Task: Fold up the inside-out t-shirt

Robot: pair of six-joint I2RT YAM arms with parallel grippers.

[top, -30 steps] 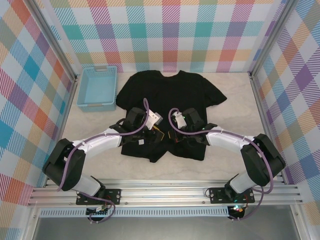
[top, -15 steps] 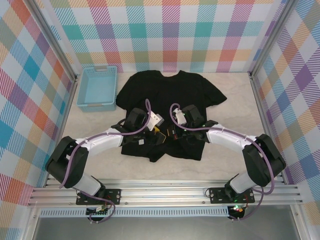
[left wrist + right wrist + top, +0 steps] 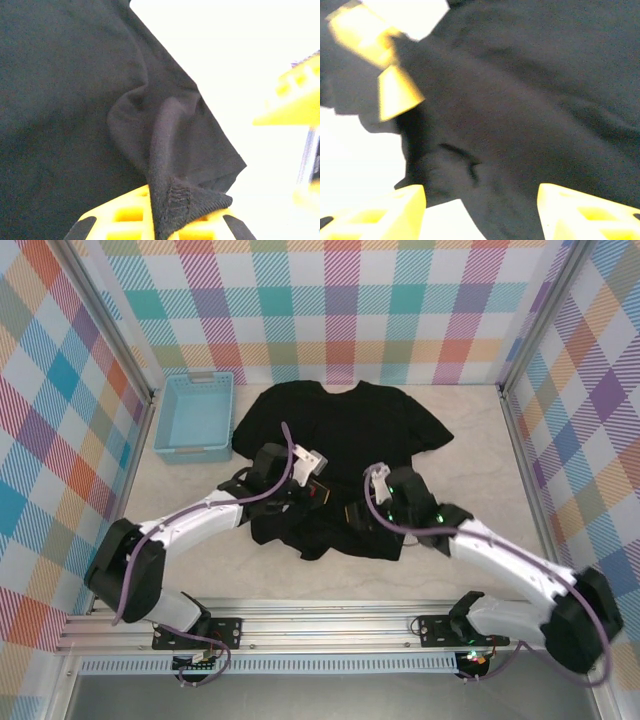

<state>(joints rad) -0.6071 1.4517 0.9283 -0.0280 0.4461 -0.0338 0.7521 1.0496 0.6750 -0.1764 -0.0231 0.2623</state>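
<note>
The table (image 3: 480, 430) is covered in a pale surface. A black t-shirt (image 3: 340, 430) is spread on it, with a blue basket (image 3: 195, 415) set just beside.

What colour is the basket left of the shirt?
The basket is light blue; the top external view shows it best.

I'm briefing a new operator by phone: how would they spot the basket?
Start at the pale table. At its far left corner, just left of the black t-shirt, sits the basket. It is the only light blue, rigid, open-topped box there.
</note>
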